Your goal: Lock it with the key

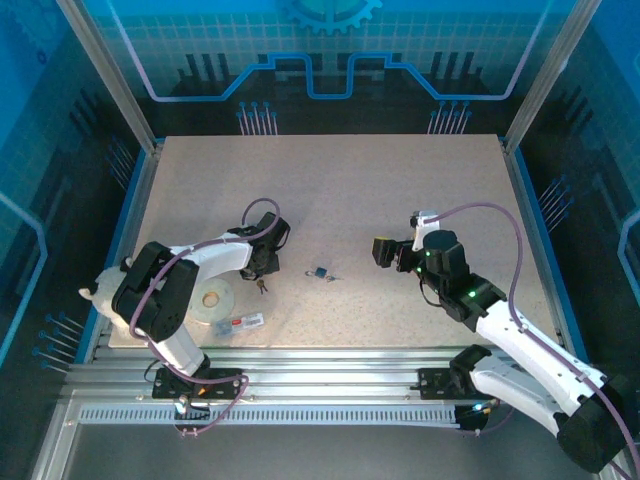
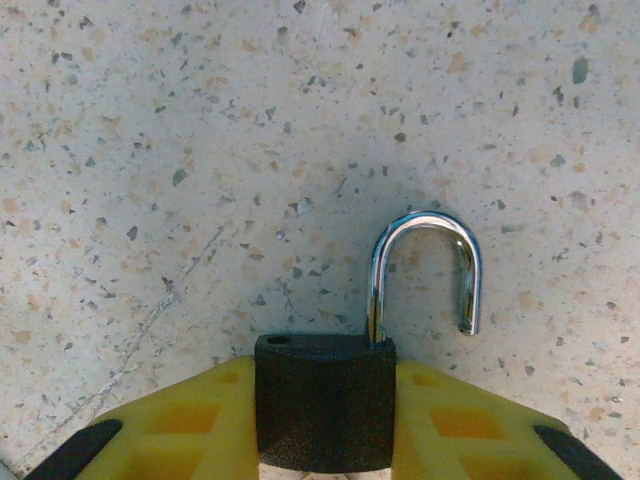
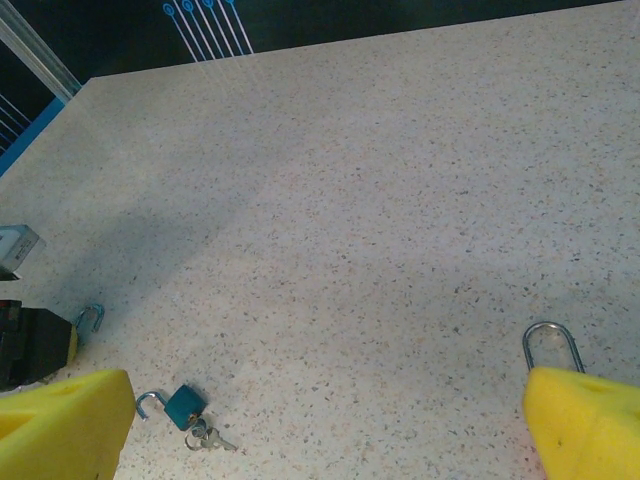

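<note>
Left fingers [image 2: 180, 430] pinch the black rectangular padlock [image 2: 325, 400], open steel shackle [image 2: 425, 225] pointing straight ahead; right fingers [image 3: 60, 420] spread wide, empty.

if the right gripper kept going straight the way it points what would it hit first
Most likely bare table: nothing lies between the open fingers of the right gripper. The teal padlock and a silver shackle sit off to either side, near each finger. Depth is unclear.

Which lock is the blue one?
The blue lock lying mid-table, with keys at its end. The black lock sits in the left gripper.
</note>
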{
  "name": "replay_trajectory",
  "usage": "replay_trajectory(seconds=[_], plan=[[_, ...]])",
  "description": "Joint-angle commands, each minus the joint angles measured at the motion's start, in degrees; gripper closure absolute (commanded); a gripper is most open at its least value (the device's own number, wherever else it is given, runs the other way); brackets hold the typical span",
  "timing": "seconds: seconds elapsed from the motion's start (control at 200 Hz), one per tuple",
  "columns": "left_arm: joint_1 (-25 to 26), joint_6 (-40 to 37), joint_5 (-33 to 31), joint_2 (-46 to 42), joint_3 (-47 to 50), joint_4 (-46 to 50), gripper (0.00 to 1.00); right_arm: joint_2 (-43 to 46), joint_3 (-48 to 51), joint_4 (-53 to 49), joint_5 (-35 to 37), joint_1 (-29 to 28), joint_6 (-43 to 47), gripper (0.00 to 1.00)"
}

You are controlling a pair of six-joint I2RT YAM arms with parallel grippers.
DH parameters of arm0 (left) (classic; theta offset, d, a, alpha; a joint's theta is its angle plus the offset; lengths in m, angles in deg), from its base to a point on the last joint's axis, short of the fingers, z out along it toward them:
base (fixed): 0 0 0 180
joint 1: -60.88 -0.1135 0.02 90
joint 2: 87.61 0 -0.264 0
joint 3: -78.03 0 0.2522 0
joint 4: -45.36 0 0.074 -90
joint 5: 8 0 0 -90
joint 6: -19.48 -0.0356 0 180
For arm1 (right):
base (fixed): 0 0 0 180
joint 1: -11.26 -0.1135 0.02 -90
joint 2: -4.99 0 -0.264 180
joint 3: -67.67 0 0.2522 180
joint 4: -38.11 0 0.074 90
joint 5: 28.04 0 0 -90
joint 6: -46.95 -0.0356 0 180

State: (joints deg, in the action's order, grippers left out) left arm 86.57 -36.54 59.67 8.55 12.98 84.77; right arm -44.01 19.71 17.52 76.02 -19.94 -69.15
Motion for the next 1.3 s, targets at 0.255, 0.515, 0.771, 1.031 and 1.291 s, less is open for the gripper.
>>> replay_trajectory(seconds=[0.255, 0.515, 0.771, 1.031, 1.291], plan=[[2.94, -0.64, -1.95, -1.84, -0.53, 3.3, 0.92, -2.4, -1.31, 0.5, -3.05, 0.41, -0.78, 0.0], [5.17, -0.93, -3.33, -3.01, -2.47, 4.59, 0.97, -4.48, -1.75, 0.98, -5.4, 0.41, -1.05, 0.0], [7.14, -1.33, -3.16, -3.87, -4.64, 5.2, 0.98, -6.55, -1.93, 1.9, -7.74, 0.36, -1.36, 0.0], [10.67, -2.26, -3.07, -5.01, -6.7, 4.68, 1.0, -8.92, -2.63, 2.46, -10.96, 0.49, -1.94, 0.0], [15.27, -4.84, 0.4, -7.16, -8.61, 2.15, 1.0, -11.14, -2.39, 4.94, -18.79, 2.7, -4.72, 0.0]])
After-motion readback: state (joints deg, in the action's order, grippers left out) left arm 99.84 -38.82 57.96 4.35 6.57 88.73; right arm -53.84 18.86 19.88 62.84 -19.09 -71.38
